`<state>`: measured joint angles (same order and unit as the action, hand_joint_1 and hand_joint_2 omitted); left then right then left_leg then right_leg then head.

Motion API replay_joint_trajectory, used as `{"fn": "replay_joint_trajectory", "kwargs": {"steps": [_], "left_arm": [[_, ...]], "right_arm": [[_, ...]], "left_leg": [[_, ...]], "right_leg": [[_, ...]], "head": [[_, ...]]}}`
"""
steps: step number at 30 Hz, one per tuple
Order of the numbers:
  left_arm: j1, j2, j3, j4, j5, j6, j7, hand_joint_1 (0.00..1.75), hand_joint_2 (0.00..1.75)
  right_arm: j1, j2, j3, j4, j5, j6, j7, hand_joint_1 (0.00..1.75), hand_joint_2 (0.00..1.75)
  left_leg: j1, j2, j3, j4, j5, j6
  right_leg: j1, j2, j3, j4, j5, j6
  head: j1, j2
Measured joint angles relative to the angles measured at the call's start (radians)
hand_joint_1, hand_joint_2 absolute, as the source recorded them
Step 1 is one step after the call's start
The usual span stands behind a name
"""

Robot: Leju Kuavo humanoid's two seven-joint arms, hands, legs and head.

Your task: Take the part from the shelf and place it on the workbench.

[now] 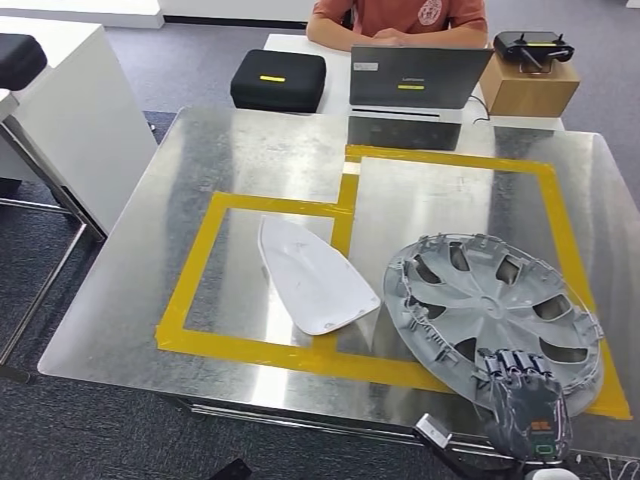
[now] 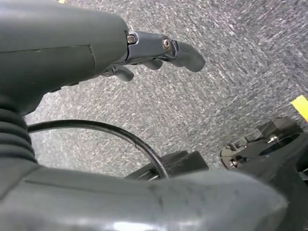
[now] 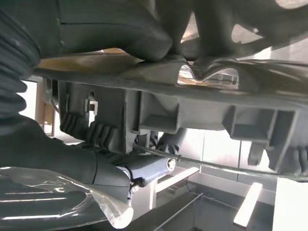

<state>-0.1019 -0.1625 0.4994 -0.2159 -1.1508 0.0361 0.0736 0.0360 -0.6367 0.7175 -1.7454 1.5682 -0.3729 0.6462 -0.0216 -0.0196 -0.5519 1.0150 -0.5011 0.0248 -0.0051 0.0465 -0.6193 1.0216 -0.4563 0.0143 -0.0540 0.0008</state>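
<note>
Right hand (image 1: 526,405) grips the hubcap (image 1: 494,310) by its near rim, over the workbench (image 1: 226,150). I'd lower it flat inside the yellow tape (image 1: 226,345) before letting go.

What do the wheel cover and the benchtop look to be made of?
Wheel cover: probably moulded plastic, matt grey; thin ribs and clip tabs ring its rim. Benchtop: seemingly sheet metal, brushed and shiny; it mirrors the laptop and ceiling light.
</note>
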Motion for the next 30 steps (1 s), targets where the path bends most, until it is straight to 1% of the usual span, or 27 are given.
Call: {"fn": "replay_joint_trajectory", "kwargs": {"steps": [10, 13, 17, 22, 30], "left_arm": [[0.0, 0.002, 0.008, 0.0, 0.006, 0.002, -0.012, 0.0, 0.0], [0.001, 0.002, 0.01, 0.0, 0.008, 0.0, -0.012, 0.0, 0.0], [0.004, 0.003, 0.015, 0.0, 0.01, 0.0, -0.018, 0.0, 0.0], [0.011, 0.006, 0.027, 0.0, 0.017, 0.0, -0.025, 0.0, 0.0], [0.019, 0.008, 0.041, 0.0, 0.023, 0.0, -0.038, 0.0, 0.0]], "right_arm": [[0.004, -0.004, -0.017, 0.0, 0.001, 0.018, 0.0, 0.0, 0.0], [0.007, -0.004, -0.037, -0.001, 0.001, 0.024, 0.0, 0.0, 0.0], [0.017, -0.009, -0.097, -0.025, 0.001, 0.038, 0.0, 0.0, 0.0], [0.046, -0.027, -0.184, -0.106, 0.0, 0.059, 0.0, 0.0, 0.0], [0.083, -0.079, -0.272, -0.264, 0.001, 0.064, -0.001, 0.0, 0.0]], "left_leg": [[0.0, 0.0, 0.0, 0.0, 0.0, 0.0], [0.0, 0.0, 0.0, 0.0, 0.0, 0.0], [0.0, 0.0, 0.0, 0.0, 0.0, 0.0], [0.0, 0.0, 0.0, 0.0, 0.0, 0.0], [-0.001, 0.0, 0.0, 0.0, 0.0, 0.0]], "right_leg": [[0.0, 0.0, 0.0, 0.0, 0.0, 0.0], [0.0, 0.0, 0.0, 0.0, 0.0, 0.0], [0.0, 0.0, 0.0, 0.0, 0.0, 0.0], [0.0, 0.0, 0.0, 0.0, 0.0, 0.0], [-0.001, 0.0, 0.0, 0.0, 0.0, 0.0]], "head": [[0.0, 0.0], [0.0, 0.0], [0.0, 0.0], [0.0, 0.0], [0.0, 0.0]]}}
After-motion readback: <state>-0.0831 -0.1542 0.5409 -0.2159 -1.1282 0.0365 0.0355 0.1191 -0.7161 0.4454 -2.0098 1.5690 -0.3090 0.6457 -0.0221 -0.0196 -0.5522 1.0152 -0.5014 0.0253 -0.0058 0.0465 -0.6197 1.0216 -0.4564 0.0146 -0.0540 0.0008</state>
